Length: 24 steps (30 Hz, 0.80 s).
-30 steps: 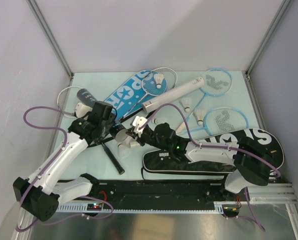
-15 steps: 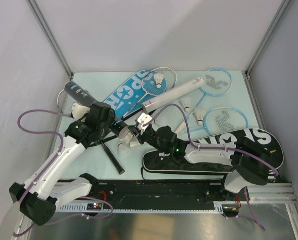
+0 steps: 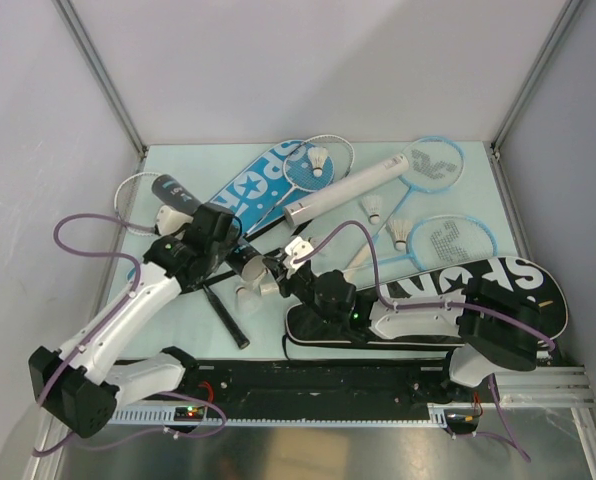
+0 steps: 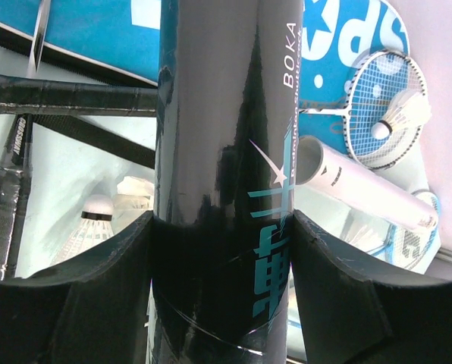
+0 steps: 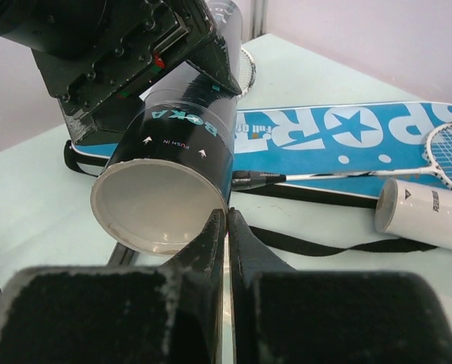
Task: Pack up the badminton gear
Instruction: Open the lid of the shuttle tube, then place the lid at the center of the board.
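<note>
The left tool (image 4: 220, 254) is clamped on the black tube (image 4: 211, 114) near the worktop's (image 3: 203, 160) left edge. The right tool (image 5: 226, 227), its fingers pressed together, sits at the tube's open mouth.

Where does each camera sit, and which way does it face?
Top external: above and behind, looking down on the table; left arm and right arm show.
Left wrist: looks along the black tube toward the blue cover; left end effector grips it.
Right wrist: faces the tube's open mouth; shut right end effector in front.
Both wrist views share black tube, blue cover, white tube.
</note>
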Available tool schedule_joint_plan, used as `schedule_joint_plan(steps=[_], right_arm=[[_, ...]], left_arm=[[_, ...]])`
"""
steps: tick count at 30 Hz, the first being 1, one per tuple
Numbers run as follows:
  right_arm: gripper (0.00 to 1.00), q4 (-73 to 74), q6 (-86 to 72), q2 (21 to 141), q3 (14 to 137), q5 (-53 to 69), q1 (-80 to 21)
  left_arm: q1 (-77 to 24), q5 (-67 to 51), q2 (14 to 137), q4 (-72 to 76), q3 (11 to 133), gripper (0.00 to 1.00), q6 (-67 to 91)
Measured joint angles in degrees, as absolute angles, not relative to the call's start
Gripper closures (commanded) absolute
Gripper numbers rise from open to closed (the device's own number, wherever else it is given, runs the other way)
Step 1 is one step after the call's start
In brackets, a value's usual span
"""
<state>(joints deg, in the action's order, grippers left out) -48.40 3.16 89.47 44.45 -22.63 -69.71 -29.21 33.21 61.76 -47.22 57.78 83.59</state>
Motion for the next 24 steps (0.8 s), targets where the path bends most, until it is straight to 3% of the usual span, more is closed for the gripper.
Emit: schedule_joint_plan(steps=[6, 12, 19, 24], right_arm=[[1.00, -49.54, 2.28, 89.45, 42.41, -26.26, -70.81], [1.00, -47.81, 2.04, 86.08, 37.82, -31.81, -71.70], [1.00, -46.24, 0.05, 83.46, 37.06, -32.95, -71.68], [1.00, -32.62, -9.61, 78.94, 37.52, -33.41, -66.08]], left_arm=[[-29.43, 32.80, 64.40, -47.03, 57.78, 1.00, 83.61], [-26.61, 43.11, 66.76, -48.03, 57.78, 1.00, 82.81], [-26.59, 44.91, 67.88, -48.23, 58.08, 1.00, 82.46], [-26.59, 44.62, 67.85, -48.58, 58.63, 1.00, 80.31]])
